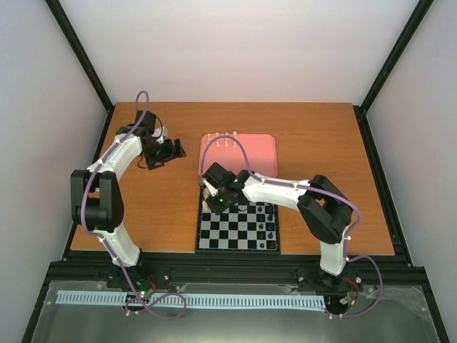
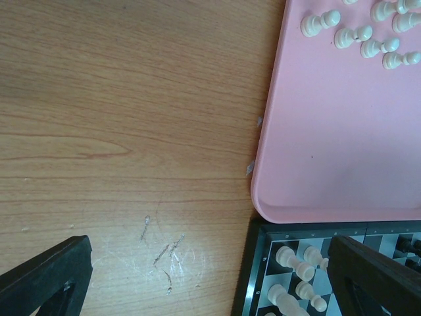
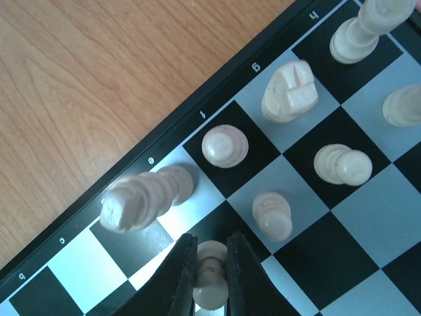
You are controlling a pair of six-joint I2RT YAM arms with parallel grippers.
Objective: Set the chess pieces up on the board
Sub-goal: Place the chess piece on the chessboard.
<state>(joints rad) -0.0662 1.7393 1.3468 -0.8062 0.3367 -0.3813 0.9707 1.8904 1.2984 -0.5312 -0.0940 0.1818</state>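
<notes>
My right gripper (image 3: 212, 243) is pinched nearly closed on a small pale cream wooden pawn (image 3: 212, 286), with one black finger (image 3: 179, 280) on each side of it. The pawn is upright in my hold, its long axis vertical, round head towards my wrist camera and base towards the flat black-and-white chequered board (image 3: 368, 250). I cannot tell whether the base touches the square. It sits in the second row in from the board's dark lettered border, in line with the letter e as far as I can judge. Two more cream pawns (image 3: 273, 216) stand upright in that same row, just beside it. Along the border row a tall cream piece (image 3: 148, 194) stands on e, close by my finger, then a round-topped piece (image 3: 225, 146) on f, a knight (image 3: 289, 91) on g and a last piece (image 3: 362, 29) at the h corner. The squares towards c and b are bare, as are those towards the board's middle. Beyond the border lies the brown wooden tabletop (image 3: 85, 79). From above, the board's far edge lies right against a rounded pink plastic tray (image 1: 253, 153). Further cream pieces (image 2: 352, 36) are gathered near the tray's far edge; whether they are standing or lying I cannot tell. Small black pieces (image 1: 270, 225) line the board's right side. My left gripper (image 2: 209, 263) is spread wide and holds nothing, over bare tabletop just beside the corners of tray and board.
</notes>
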